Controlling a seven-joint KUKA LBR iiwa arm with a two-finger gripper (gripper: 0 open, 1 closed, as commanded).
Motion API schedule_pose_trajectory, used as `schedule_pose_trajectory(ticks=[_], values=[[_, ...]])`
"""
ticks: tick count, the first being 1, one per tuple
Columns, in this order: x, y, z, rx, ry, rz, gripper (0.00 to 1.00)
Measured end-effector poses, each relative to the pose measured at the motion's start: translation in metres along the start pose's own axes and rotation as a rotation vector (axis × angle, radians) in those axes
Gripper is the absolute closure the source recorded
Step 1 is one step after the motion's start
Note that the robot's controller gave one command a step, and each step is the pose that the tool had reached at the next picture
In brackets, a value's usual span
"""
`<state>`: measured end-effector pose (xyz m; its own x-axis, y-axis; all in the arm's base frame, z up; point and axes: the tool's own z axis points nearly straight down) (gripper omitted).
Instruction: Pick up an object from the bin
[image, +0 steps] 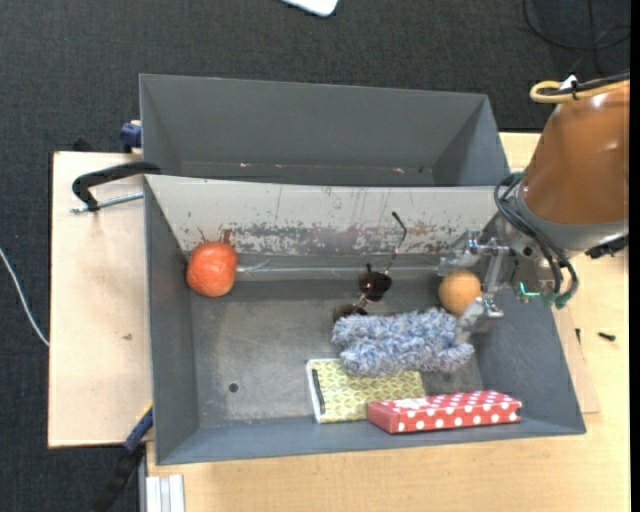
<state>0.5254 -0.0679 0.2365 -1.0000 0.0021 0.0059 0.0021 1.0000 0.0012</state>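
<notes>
Tan ball (459, 293) sits at 3 o'clock in bin (260, 372), near back wall. Gripper (482, 300) just beside it, on its 3 o'clock side; open or closed, can't tell. Step: likely approach, no grasp visible. Next move: centre on ball, close, lift clear of blue fluffy cloth (400, 342) at ball's 7 o'clock.

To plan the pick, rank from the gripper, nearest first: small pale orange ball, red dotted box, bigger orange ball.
1. Small pale orange ball, beside the gripper.
2. Red dotted box, front edge.
3. Bigger orange ball, far left.
</notes>
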Motion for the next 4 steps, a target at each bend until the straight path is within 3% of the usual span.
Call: schedule_pose_trajectory(ticks=[1,2,3,4], values=[[-0.001,0.0,-0.005,0.001,-0.009,-0.001,0.0],[-0.017,0.022,0.033,0.001,-0.015,0.059,0.0],[0.01,0.053,0.094,0.0,-0.011,0.075,0.0],[0.022,0.034,0.153,-0.002,-0.019,0.207,1.0]])
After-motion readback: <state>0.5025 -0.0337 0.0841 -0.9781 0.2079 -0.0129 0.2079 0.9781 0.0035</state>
